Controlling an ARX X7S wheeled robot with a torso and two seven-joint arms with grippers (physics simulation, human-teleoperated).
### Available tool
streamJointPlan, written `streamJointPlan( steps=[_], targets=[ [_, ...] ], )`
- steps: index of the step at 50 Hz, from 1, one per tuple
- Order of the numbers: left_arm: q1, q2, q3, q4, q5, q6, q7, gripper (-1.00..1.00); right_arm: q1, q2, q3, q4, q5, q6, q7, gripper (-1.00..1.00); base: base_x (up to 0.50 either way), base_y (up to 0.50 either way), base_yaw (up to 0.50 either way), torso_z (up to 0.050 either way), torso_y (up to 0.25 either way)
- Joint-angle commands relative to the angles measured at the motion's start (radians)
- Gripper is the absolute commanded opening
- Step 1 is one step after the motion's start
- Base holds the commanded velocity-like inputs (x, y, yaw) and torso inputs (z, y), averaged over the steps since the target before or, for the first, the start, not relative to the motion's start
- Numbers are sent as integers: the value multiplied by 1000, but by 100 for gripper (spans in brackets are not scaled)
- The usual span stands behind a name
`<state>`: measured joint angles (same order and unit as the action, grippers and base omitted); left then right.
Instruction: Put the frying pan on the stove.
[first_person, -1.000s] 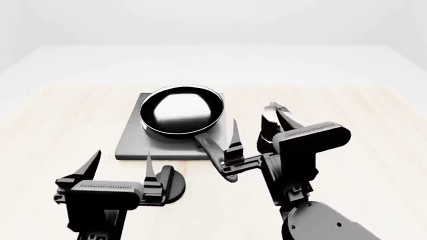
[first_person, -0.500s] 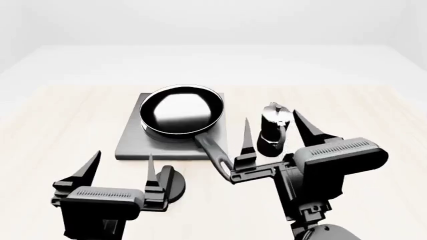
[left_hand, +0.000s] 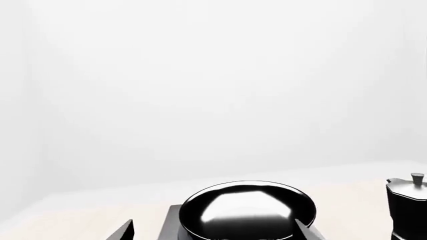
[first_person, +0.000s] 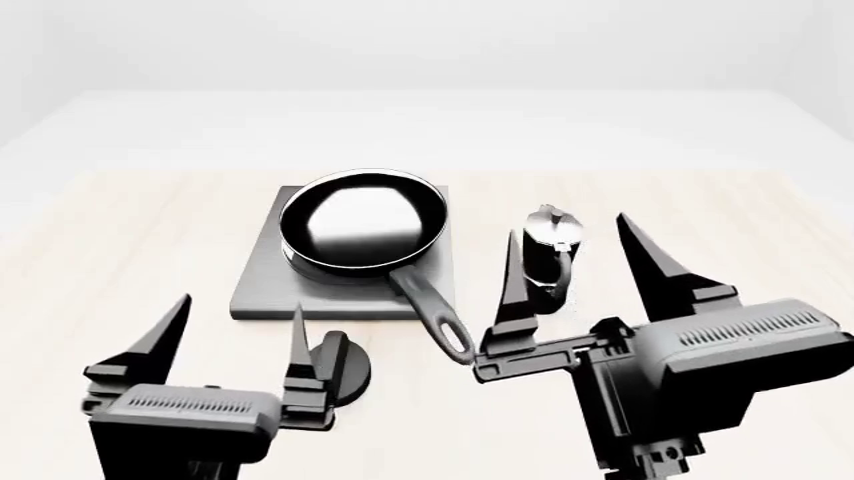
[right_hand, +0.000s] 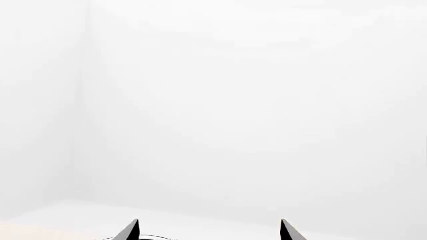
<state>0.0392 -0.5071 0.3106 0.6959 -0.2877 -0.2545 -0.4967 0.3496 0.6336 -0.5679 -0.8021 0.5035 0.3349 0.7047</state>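
Now, from the left wrist camera, the frying pan (left_hand: 248, 210) sits squarely on the stove (left_hand: 172, 227), with the moka pot (left_hand: 408, 207) off to one side; two finger tips poke up at the frame's bottom edge, well apart.

Over to the head view: the frying pan (first_person: 363, 220) rests on the grey stove (first_person: 262, 285), its handle (first_person: 430, 312) reaching over the plate's near edge above the pale wooden surface (first_person: 107, 240). The right pincer (first_person: 577, 258) is spread wide, empty, near the handle's loop end and in front of the moka pot (first_person: 547, 255). The left pincer (first_person: 234, 335) is also spread, empty, by a small black knob (first_person: 344, 368).

Right wrist camera: mostly white wall, two parted finger tips (right_hand: 129, 231).

The pan looks placed, so the wise move is backing both arms off cleanly, clear of handle and pot.
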Motion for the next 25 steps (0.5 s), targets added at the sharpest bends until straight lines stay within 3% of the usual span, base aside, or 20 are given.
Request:
streamJointPlan(
  steps=[1, 25],
  targets=[
    [1, -13, -2, 54, 3, -24, -15, 100, -24, 31, 24, -49, 8, -14, 17, 100, 0, 0, 0, 0, 0],
    [26, -39, 3, 181, 20, -58, -45, 100, -61, 99, 66, -199, 43, -21, 68, 100, 0, 0, 0, 0, 0]
  ],
)
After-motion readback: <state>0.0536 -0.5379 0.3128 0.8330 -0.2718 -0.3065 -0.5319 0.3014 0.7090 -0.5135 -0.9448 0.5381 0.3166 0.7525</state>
